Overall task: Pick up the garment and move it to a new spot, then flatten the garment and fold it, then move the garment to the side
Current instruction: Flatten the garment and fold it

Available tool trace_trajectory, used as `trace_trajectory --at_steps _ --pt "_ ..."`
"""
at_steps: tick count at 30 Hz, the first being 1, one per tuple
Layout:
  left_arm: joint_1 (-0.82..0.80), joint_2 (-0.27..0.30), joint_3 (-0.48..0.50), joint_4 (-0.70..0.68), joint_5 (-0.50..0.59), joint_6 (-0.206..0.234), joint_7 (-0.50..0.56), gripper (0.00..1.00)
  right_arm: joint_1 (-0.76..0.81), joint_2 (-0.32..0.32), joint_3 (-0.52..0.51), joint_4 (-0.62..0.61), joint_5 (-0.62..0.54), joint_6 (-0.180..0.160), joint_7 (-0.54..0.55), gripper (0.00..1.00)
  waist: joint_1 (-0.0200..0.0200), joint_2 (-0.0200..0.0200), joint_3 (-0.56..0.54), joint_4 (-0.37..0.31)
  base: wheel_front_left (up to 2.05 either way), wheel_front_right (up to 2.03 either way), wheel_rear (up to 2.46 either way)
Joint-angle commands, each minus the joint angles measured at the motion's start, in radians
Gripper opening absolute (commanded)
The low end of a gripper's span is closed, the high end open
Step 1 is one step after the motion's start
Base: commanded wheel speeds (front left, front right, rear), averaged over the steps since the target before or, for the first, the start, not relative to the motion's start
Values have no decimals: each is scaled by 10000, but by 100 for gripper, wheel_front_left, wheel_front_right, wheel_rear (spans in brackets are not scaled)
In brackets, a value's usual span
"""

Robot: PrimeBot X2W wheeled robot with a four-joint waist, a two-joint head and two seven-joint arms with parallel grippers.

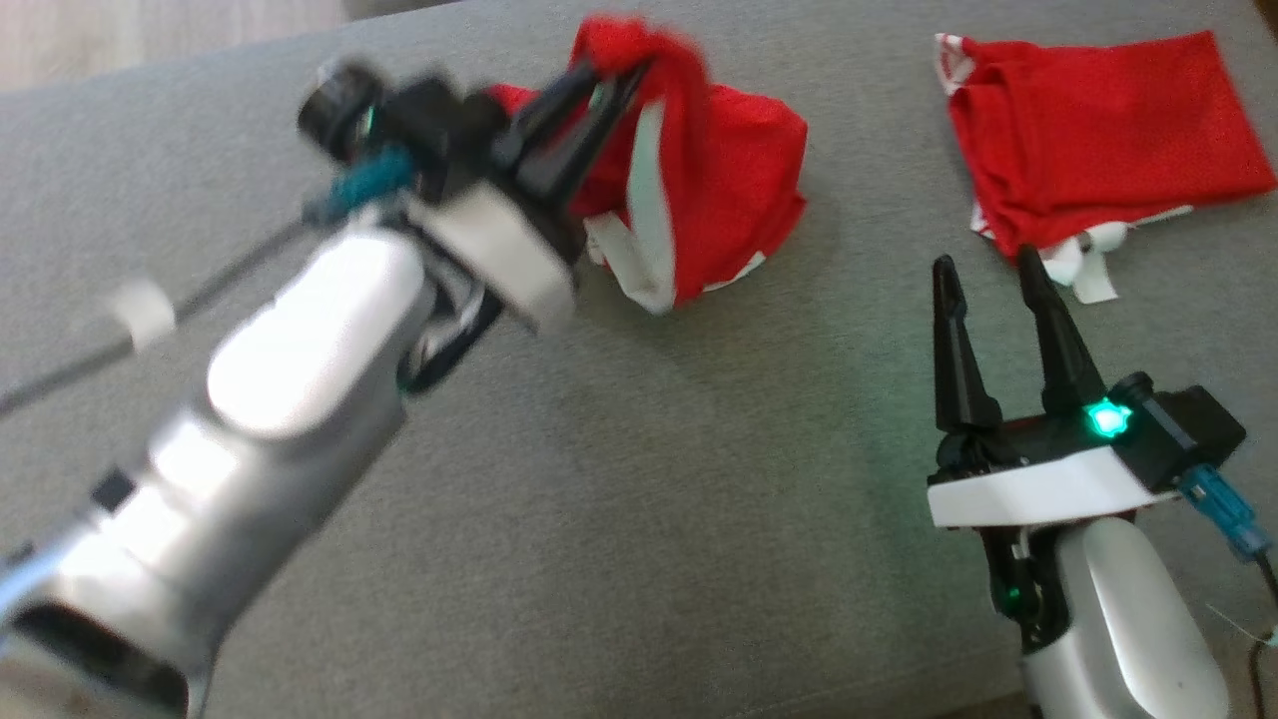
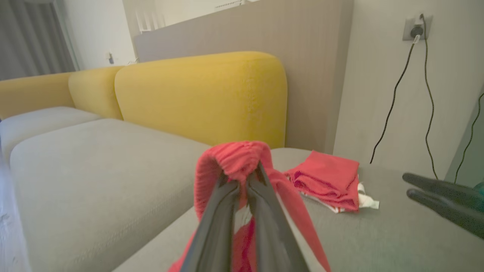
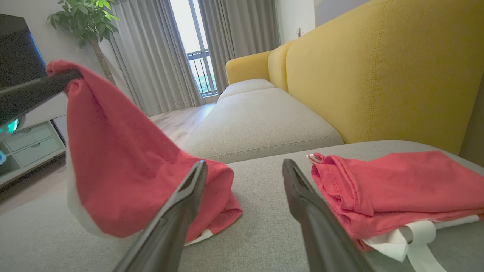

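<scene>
The left gripper (image 1: pixel 611 82) is clamped on a top fold of the garment (image 1: pixel 734 170) and pinches it into a peak. The rest hangs down, and the lower hem rests on the grey sofa seat (image 1: pixel 649 519). In the left wrist view the cloth bunches over its closed tips. The right gripper (image 1: pixel 983 268) hovers with jaws apart, holding nothing, just beside a folded garment (image 1: pixel 1098 130). The held garment lies to that gripper's left, across bare seat. So the left arm looks set to carry the move. Bare seat lies toward the robot, and the trailing hem may drag.
</scene>
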Motion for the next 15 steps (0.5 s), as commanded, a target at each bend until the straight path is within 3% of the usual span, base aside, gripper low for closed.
trace_trajectory --at_steps 1,7,11,15 --pt "-762 148 337 -309 -122 17 97 0 -360 -22 295 -290 90 -7 -109 100 0 0 -93 -157 0 0 0" --pt "-2200 -474 699 -309 -773 79 473 0 -437 -22 404 -265 393 -7 -109 100 0 0 -298 -507 0 0 0" --pt "-2589 -811 1042 -409 -827 615 383 0 -389 -22 302 -297 418 -7 -109 100 0 0 -300 -472 0 0 0" --pt "-2427 -720 1289 -427 -828 1117 232 0 -389 -22 201 -332 341 -7 -109 100 0 0 -213 -274 0 0 0"
